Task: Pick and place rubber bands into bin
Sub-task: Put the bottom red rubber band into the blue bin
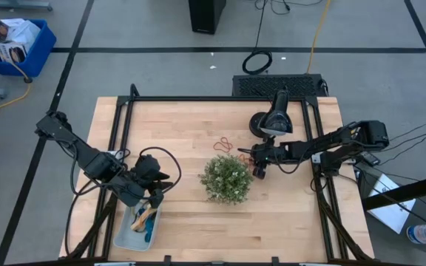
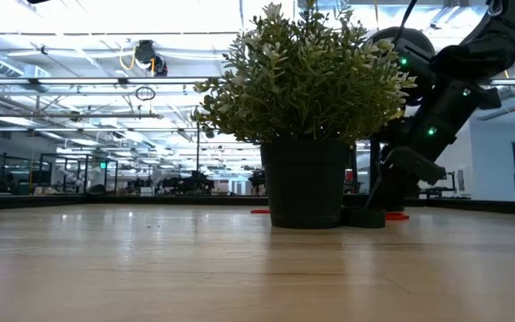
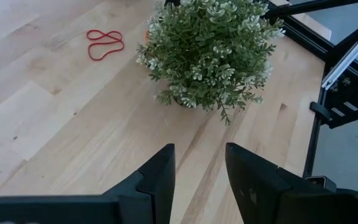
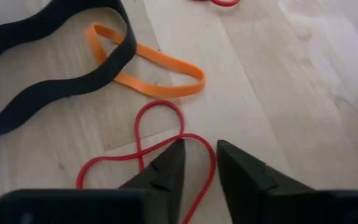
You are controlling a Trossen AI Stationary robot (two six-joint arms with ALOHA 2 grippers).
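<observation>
The bin (image 1: 128, 235), at eight o'clock from the plant (image 1: 226, 178), holds several rubber bands (image 1: 148, 219). Left gripper (image 1: 156, 198) hovers above it, fingers parted, empty. Right gripper (image 4: 197, 163), at two o'clock from the plant, has its narrowly parted fingers down astride a red band (image 4: 160, 140).

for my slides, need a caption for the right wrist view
Right gripper closing over a thin red rubber band on the wooden table, beside orange and dark bands.

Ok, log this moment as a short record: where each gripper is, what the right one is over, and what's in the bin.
right gripper: low at the table beside the plant, fingers astride a thin red rubber band
nearby bands: wide orange band, dark band
left gripper: open, holding nothing, above the bin
bin contents: several bands already inside
</observation>
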